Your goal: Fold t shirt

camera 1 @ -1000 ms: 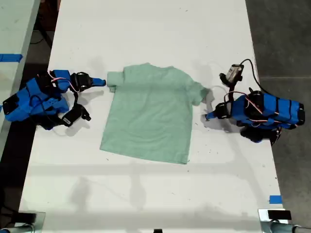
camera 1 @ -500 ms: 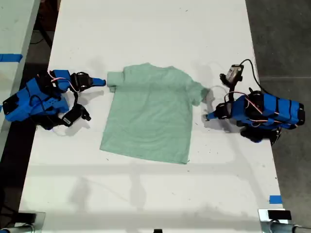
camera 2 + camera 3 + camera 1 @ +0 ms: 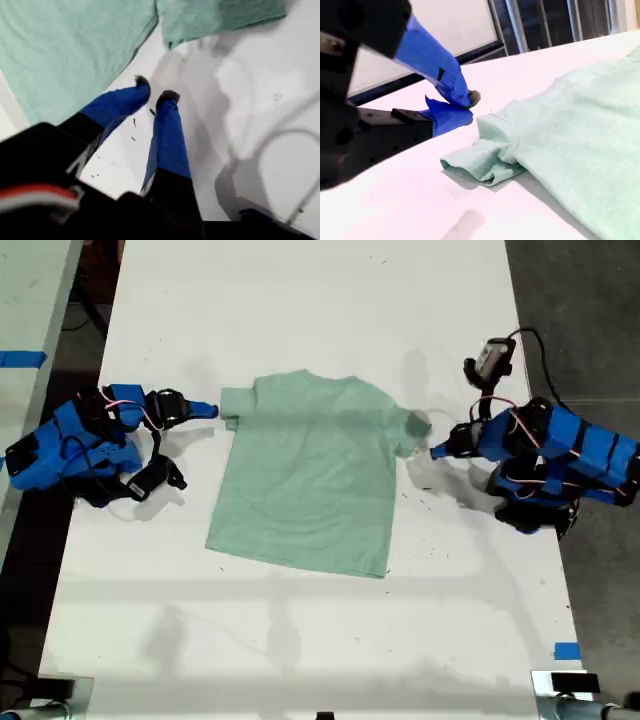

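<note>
Both grippers, my first gripper (image 3: 152,95) slightly parted and my second gripper (image 3: 462,107) closed, are flanking the limp shirt (image 3: 315,470), best pinched at its sleeves.

Soft matt cloth t shirt (image 3: 312,472), smooth white table (image 3: 300,300), blue plastic fingers (image 3: 167,145) beside it.

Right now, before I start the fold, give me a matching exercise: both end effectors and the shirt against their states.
Things:
1. my first end effector
2. my second end effector
3. t shirt

States:
A. lying flat on the table, unfolded
B. jaws shut, holding nothing
C. jaws apart, holding nothing

Pairs: 1-C, 2-B, 3-A
</note>
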Controlling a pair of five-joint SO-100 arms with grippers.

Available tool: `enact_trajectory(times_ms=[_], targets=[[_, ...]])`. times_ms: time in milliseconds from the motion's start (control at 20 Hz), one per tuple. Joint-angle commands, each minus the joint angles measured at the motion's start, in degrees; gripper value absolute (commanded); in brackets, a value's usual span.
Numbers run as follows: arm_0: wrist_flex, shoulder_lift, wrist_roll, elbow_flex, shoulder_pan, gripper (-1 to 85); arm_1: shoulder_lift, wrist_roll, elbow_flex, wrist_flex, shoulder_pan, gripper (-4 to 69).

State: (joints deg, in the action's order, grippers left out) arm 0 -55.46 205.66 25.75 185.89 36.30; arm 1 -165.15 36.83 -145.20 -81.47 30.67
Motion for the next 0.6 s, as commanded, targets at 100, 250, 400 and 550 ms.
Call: enact_trajectory(times_ms=[100, 250, 400, 550], targets=[[-0.1, 0.4, -0.4, 1.0, -1.0, -0.3, 34.5, 13.5, 13.6, 14.6, 15.3, 32.9], [-0.1, 0.4, -0.2, 1.0, -1.1, -0.3, 51.5, 16.0, 18.5, 23.2, 18.1, 34.1], [-0.1, 0.4, -0.3, 1.0, -1.2, -0.3, 63.6, 15.3, 25.0, 25.4, 17.8, 5.9], [-0.3, 0.4, -0.4, 1.0, -1.3, -0.3, 59.2, 12.0, 21.5, 25.6, 19.2, -1.1]])
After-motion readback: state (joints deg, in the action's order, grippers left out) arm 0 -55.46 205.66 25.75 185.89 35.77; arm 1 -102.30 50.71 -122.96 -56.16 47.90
